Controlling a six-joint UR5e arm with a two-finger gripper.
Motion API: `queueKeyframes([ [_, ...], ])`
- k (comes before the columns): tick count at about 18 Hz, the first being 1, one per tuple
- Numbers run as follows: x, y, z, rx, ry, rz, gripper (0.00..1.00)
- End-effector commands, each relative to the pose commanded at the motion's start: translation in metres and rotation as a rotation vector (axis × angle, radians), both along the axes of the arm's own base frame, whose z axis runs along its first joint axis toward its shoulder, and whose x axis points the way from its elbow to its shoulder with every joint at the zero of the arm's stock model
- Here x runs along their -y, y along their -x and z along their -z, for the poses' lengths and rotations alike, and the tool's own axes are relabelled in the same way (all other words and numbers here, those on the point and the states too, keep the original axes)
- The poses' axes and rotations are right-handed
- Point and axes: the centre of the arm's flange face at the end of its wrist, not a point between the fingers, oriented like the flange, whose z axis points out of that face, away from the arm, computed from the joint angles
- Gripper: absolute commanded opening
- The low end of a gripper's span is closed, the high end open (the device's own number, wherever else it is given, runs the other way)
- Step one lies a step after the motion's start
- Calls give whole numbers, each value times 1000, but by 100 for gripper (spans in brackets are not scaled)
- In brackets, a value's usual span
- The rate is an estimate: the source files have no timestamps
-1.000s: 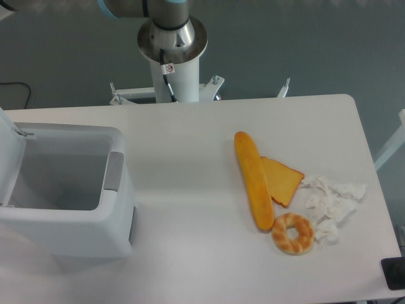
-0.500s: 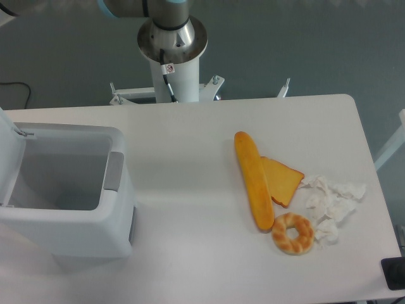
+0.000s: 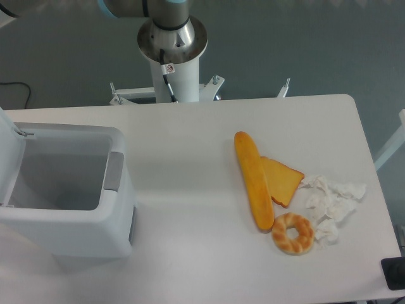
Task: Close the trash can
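Observation:
The trash can [image 3: 88, 231] is a large white boxy bin at the left of the table. It stands open, its grey inside showing. Its white lid [image 3: 9, 155] is raised upright along the left edge of the view. A grey latch [image 3: 114, 171] sits on the right rim. Only the arm's base column [image 3: 172, 54] and a bit of its upper link at the top edge are visible. The gripper is out of view.
On the white table [image 3: 190, 190], right of centre, lie a long bread loaf [image 3: 254, 179], a slice of toast [image 3: 283, 180], a bagel [image 3: 293, 233] and crumpled white tissue [image 3: 332, 202]. A dark object [image 3: 393, 273] sits at the bottom right edge.

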Motion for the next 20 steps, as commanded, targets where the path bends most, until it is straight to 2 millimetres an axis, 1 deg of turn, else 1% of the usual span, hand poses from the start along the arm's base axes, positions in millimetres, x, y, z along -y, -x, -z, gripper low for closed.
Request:
queueKeyframes([
  [4,1,7,3,2,7,-13,100],
  [6,3,14,7,3,11,-26,100],
  [11,8,36,7,-15,17,-74,100],
  [13,10,50,7,-18,14,-98,100],
  [15,15,72,5,-27,2,-134,100],
  [16,16,78,5,-35,-6,-140,100],
  [19,24,83,-2,-53,-27,-150,100],
  [20,24,83,-1,-53,-24,-151,100],
])
